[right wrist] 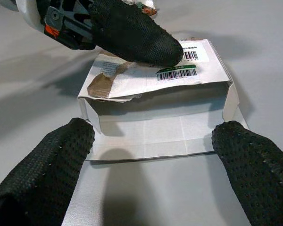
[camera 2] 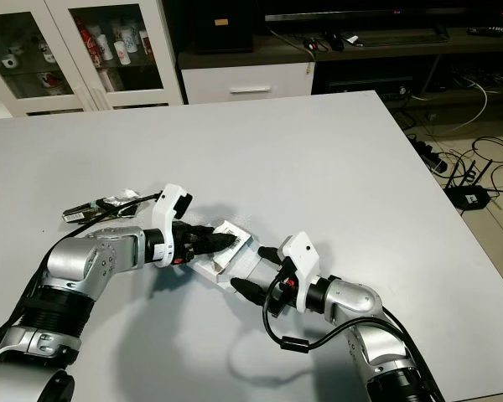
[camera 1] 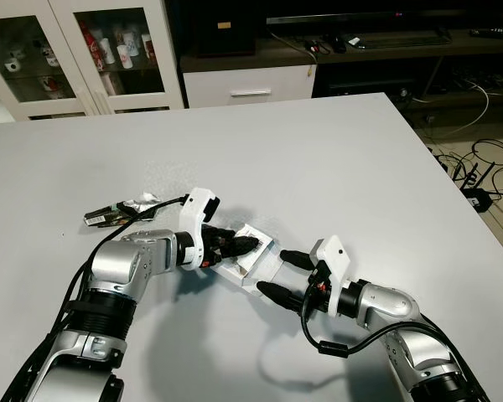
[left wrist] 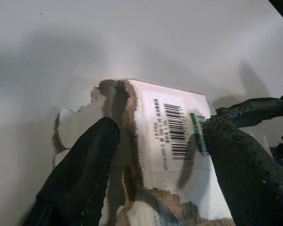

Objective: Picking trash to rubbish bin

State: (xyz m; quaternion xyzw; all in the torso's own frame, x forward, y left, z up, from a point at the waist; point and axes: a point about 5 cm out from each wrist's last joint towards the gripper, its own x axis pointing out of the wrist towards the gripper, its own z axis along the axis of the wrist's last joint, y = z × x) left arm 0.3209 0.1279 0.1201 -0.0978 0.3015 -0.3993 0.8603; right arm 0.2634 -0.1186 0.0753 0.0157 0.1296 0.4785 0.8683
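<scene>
A flat white cardboard box (camera 1: 250, 251) with a torn top and barcode labels lies mid-table, its end flap open toward my right arm. My left gripper (camera 1: 240, 244) lies over the box top; in the left wrist view its black fingers (left wrist: 85, 160) stand apart on the torn, barcoded panel (left wrist: 170, 132), gripping nothing that I can see. My right gripper (camera 1: 277, 273) is open just in front of the box's open end (right wrist: 151, 127). Its fingers (right wrist: 42, 174) stay short of the flap, one toward each side, not touching it.
A crumpled silver foil wrapper (camera 1: 121, 209) lies on the white table (camera 1: 335, 167) beside my left elbow. The table's right edge drops to a floor with cables (camera 1: 478, 180). Glass-door cabinets (camera 1: 75, 50) and a low TV unit (camera 1: 360, 50) stand beyond the far edge.
</scene>
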